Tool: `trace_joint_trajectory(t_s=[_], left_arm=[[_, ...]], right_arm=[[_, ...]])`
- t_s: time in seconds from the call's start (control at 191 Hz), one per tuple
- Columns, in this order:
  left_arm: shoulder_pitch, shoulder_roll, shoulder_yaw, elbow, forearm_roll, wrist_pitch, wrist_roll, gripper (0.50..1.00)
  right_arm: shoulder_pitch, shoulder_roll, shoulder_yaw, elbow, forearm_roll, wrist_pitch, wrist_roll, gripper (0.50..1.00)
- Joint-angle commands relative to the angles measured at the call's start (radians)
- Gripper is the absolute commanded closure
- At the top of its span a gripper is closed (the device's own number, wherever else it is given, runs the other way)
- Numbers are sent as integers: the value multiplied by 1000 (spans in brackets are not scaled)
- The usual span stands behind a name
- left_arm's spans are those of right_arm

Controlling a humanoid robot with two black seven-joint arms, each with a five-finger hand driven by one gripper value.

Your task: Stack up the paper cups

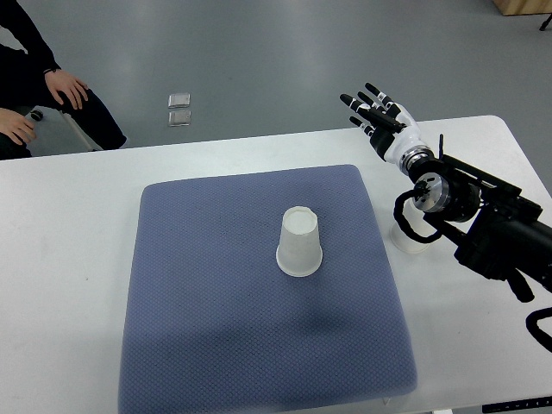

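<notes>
Blue mat (216, 328) on desk (69, 259), upturned paper cup (299, 242) at center; right hand (377, 115) raised, fingers spread, empty.

A white desk (69, 224) fills the lower part of the view, with a grey-blue mat (216, 345) spread over its middle. Beyond it lies a smooth grey floor (276, 52) bearing two small metal plates (180, 109), evenly lit. A seated person (43, 95) shows at upper left
</notes>
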State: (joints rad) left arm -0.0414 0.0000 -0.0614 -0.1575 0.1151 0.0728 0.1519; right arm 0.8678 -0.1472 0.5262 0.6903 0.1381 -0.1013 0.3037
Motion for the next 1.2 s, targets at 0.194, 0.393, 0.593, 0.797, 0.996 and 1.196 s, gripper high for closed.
trace_joint_trajectory(t_s=[0.194, 0.393, 0.593, 0.797, 0.996, 1.196], left_arm=[[3, 0, -5, 1, 0, 1, 0, 500], [3, 0, -3, -5, 0, -7, 0, 500], [2, 0, -3, 1, 0, -7, 0, 500], [3, 0, -3, -1, 0, -7, 0, 500], [2, 0, -1, -1, 1, -7, 0, 500], [3, 0, -3, -1, 0, -7, 0, 500]], right_arm=[[0, -2, 2, 0, 0, 0, 0, 579], [0, -6, 3, 0, 0, 0, 0, 579], [2, -9, 3, 0, 0, 0, 0, 579], [3, -11, 2, -2, -2, -2, 0, 579], [2, -11, 0, -2, -3, -2, 0, 579], [7, -17, 0, -2, -3, 0, 2, 581]])
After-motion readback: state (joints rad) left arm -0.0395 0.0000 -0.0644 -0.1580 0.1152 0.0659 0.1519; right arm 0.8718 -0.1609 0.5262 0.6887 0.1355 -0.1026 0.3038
